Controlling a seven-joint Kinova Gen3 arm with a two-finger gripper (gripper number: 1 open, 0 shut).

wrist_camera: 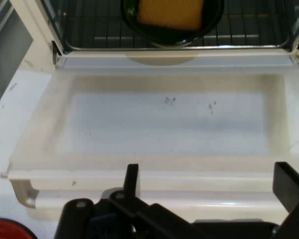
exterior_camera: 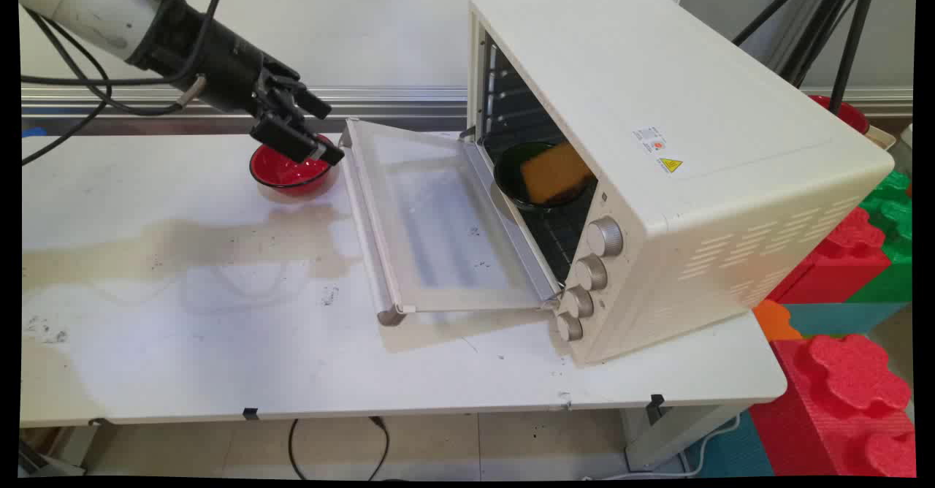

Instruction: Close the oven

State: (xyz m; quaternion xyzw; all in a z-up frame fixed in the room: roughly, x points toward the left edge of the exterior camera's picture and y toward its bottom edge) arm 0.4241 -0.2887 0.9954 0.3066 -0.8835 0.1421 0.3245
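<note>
My black gripper (exterior_camera: 315,131) hangs open above the table, just left of the oven door's handle edge and over a red bowl (exterior_camera: 290,169). Nothing is between its fingers (wrist_camera: 131,180). The cream toaster oven (exterior_camera: 657,145) stands at the right with its glass door (exterior_camera: 438,225) folded down flat. Inside on the rack sits a dark bowl (exterior_camera: 511,181) holding an orange sponge-like block (exterior_camera: 556,172). In the hand view the door (wrist_camera: 169,124) fills the middle, with the dark bowl (wrist_camera: 214,20) and orange block (wrist_camera: 170,14) at the top, and a sliver of the red bowl (wrist_camera: 7,230) at bottom left.
Several knobs (exterior_camera: 588,272) line the oven's front right. The white table (exterior_camera: 182,313) is stained in patches. Red, green and orange foam blocks (exterior_camera: 847,378) stand right of the table. Black cables (exterior_camera: 80,86) hang from the arm.
</note>
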